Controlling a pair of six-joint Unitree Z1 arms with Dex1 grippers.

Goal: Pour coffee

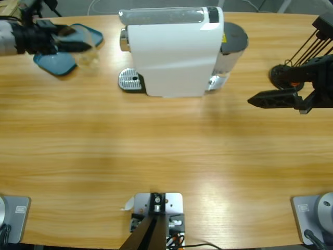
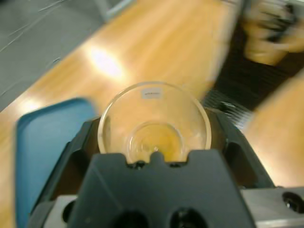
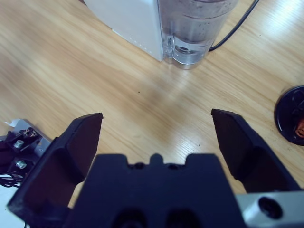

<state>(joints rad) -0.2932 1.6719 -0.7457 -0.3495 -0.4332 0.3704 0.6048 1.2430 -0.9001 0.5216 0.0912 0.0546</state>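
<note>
Here the left gripper (image 1: 70, 41) is clamped on a clear glass cup (image 1: 83, 44), its jaws hugging the cup's sides, at the far left of the table (image 1: 166, 151). The cup hangs over the right part of a blue tray (image 1: 54, 62), well apart from the white coffee machine (image 1: 171, 52) and its drip grate (image 1: 130, 80). The coffee (image 2: 156, 137) is a thin amber layer at the cup's bottom. In the left wrist view the camera looks straight into the cup's mouth, the rim (image 2: 153, 90) round and the liquid pooled in the centre of the base. I judge the cup is gripped around its wall so that a roll of the wrist can tip it for pouring. In the high view its long axis seems to lie along the gripper's reach, mouth pointing back toward the wrist, but how far it is tilted I cannot tell. No receiving vessel shows, so the pour target is unclear

The right gripper (image 1: 260, 100) hovers at the right with jaws spread wide and nothing between them, aimed left at the machine's water tank (image 3: 190, 28), likely parked out of the way
</note>
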